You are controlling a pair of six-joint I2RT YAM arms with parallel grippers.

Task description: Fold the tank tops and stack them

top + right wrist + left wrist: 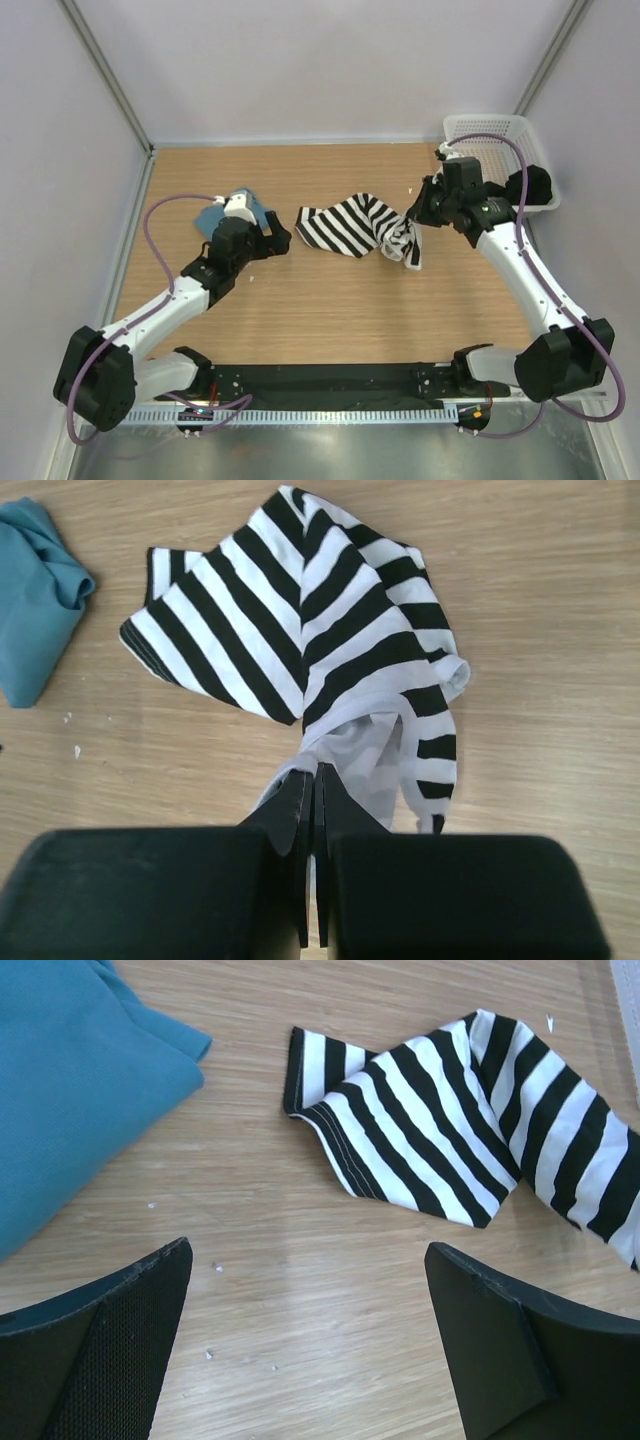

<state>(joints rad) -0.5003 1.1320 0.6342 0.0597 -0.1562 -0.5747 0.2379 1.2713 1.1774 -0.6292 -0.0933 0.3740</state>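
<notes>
Black-and-white striped cloth tank top (270, 630), right wrist view: crumpled, its right end a bunched fold pinched in the closed right gripper (312, 775); likely fault, so narrow a pinch slipping off or roping the cloth when pulled. Left wrist view: left gripper (308, 1250) spread wide and empty, near the striped top's left hem, teal-blue cloth tank top (70, 1090) further left. Top view: wood-grain tabletop (330, 300) beneath the striped top, white plastic mesh basket (500, 125) beyond its right end, plain pale walls (300, 60) around.
</notes>
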